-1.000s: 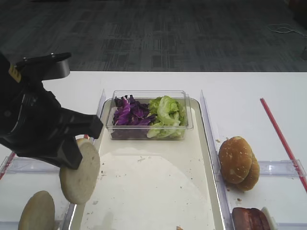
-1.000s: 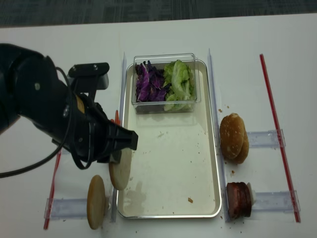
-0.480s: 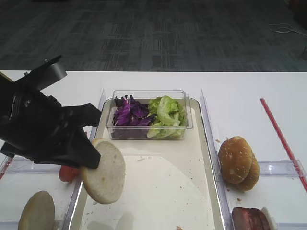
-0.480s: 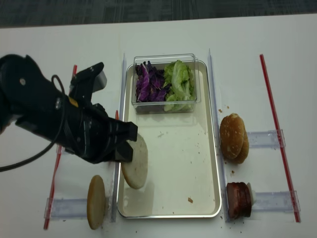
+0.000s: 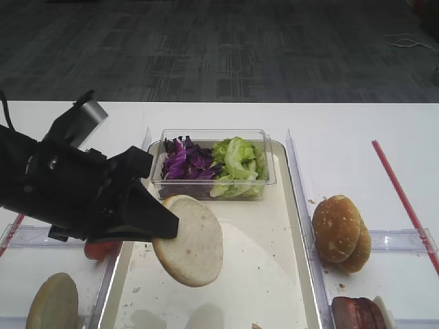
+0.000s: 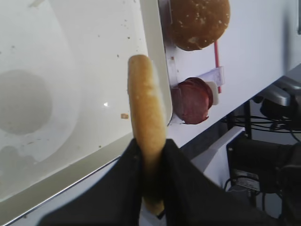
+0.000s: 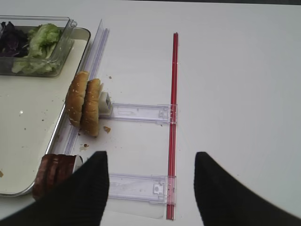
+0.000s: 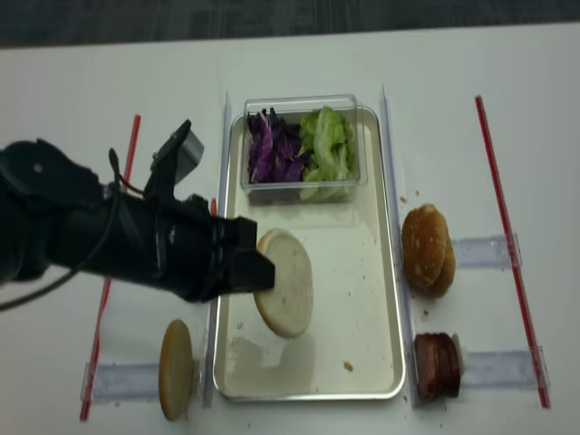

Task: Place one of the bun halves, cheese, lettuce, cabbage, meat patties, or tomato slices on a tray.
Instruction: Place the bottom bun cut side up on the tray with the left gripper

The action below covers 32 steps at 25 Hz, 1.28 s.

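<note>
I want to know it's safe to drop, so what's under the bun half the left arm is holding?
Under the bun half, held above the tray, lies bare cream floor with crumbs and the bun's shadow. The left fingers cover the bun's near edge; nothing else shows beneath.

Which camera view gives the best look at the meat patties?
The left wrist view: the meat patties appear round and whole beside the tray. The right wrist and realsense views show them edge-on; the other exterior view crops them.
</note>
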Motion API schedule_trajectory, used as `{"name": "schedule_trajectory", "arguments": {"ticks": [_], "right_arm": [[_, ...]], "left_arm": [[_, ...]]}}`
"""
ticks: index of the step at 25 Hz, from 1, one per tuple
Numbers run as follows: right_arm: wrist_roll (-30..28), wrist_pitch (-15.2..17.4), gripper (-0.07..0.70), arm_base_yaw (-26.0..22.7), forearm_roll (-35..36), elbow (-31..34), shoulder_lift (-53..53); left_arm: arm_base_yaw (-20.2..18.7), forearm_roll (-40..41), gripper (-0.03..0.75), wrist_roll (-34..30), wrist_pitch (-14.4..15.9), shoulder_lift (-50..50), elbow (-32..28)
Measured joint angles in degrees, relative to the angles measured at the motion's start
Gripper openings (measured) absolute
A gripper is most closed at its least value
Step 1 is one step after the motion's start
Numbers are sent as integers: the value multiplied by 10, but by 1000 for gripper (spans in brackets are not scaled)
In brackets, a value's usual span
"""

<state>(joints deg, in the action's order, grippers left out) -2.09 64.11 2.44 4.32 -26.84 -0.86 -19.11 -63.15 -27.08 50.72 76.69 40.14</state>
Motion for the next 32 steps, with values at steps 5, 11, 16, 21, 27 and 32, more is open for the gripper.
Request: {"name": "schedule_trajectory", "arguments": {"ticks": [5, 11, 16, 21, 27, 32], "right_arm": [[0, 0, 416, 0, 0, 0, 0], [0, 0, 417, 0, 0, 0, 0], [0, 0, 417, 0, 0, 0, 0], [0, 0, 416, 0, 0, 0, 0], [0, 0, 416, 0, 0, 0, 0], [0, 0, 416, 0, 0, 0, 0]], "left_arm": [[0, -74, 106, -71, 0, 42, -8], [0, -129, 106, -137, 6, 91, -8], [0, -155, 102, -173, 7, 122, -11], [0, -243, 100, -255, 7, 128, -55], [0, -262, 99, -284, 5, 128, -77], [0, -262, 99, -288, 0, 128, -82]]}}
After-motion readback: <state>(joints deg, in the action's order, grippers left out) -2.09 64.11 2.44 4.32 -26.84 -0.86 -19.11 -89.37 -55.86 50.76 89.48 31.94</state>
